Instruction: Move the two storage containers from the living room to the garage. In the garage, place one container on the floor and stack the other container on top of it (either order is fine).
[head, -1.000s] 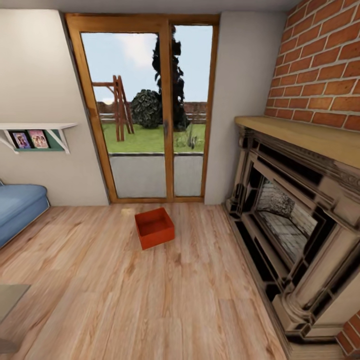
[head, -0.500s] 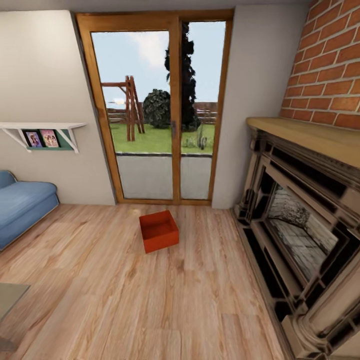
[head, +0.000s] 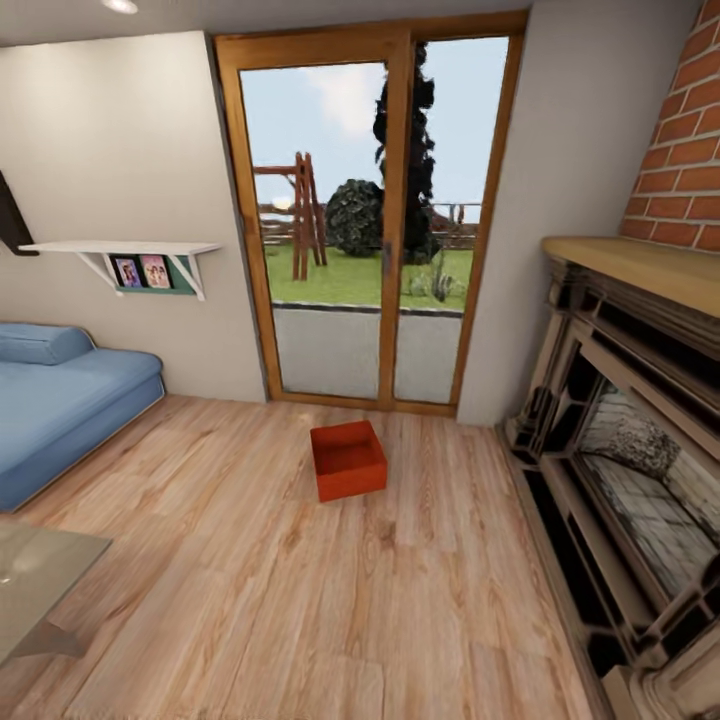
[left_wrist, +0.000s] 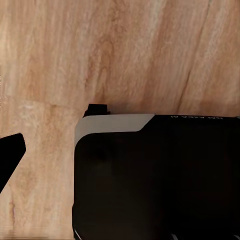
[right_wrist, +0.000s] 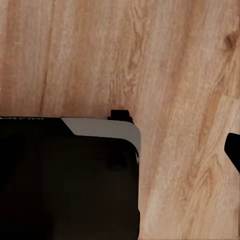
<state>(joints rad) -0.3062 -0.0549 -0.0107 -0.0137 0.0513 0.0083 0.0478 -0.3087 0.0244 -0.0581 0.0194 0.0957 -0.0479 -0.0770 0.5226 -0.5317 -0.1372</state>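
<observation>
One orange-red storage container (head: 348, 460) sits open-top and empty on the light wood plank floor (head: 250, 580) of the living room, just in front of the wood-framed glass doors (head: 372, 230). It is a few steps ahead of me. The garage is out of view. Both wrist views look down on wood planks and my black, grey-edged base (left_wrist: 160, 185) (right_wrist: 65, 180). A black tip (left_wrist: 9, 156) shows at the edge of the left wrist view, and another black tip (right_wrist: 234, 150) in the right wrist view. I cannot tell how the jaws stand.
A blue sofa (head: 60, 400) lines the left wall under a white shelf (head: 130, 250). The fireplace (head: 630, 430) and its brick wall (head: 685, 150) run along the right. A glass table corner (head: 30, 590) juts in at the lower left.
The whole head view has shifted, so the camera moved: doors, container and fireplace sit further right in the picture, and more of the sofa and table shows. The container itself has not moved.
</observation>
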